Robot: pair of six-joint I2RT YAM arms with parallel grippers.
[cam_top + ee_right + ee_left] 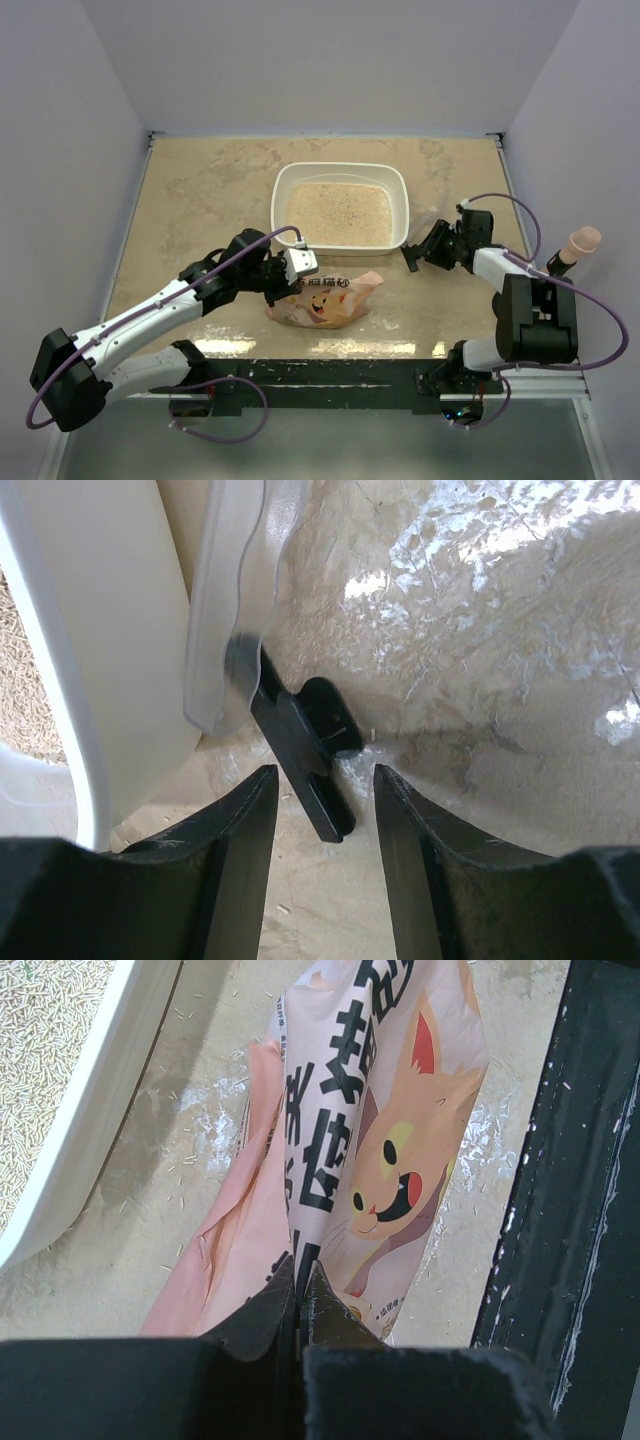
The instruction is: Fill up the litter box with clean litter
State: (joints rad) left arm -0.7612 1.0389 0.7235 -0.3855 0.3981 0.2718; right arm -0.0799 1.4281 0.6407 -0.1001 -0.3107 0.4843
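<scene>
Litter: clean litter point(340, 213) already in your litter box point(283, 190), ahead of both fingers.
Left fingers point(260, 1310): clenched at the flat bag point(325, 303).
Right fingers point(240, 820): spread, straddling a black handle point(305, 745).
Left over: probably just tidying.

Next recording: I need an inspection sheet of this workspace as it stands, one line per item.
Surface: mottled beige tabletop; stray granules scattered beside the box.
Job's things: litter box upright, clean litter covering its floor.
Clutter: orange-pink bag lying in front of the box; clear plastic piece with black handle by the box's right side.
Grippers: left gripper fingers shut at the bag's end, grip unclear; right gripper fingers open either side of the black handle.
Cables: purple cables looped along both arms; no snag seen.
Surroundings: plain pale walls; pink-tipped object beyond the table's right edge.
</scene>
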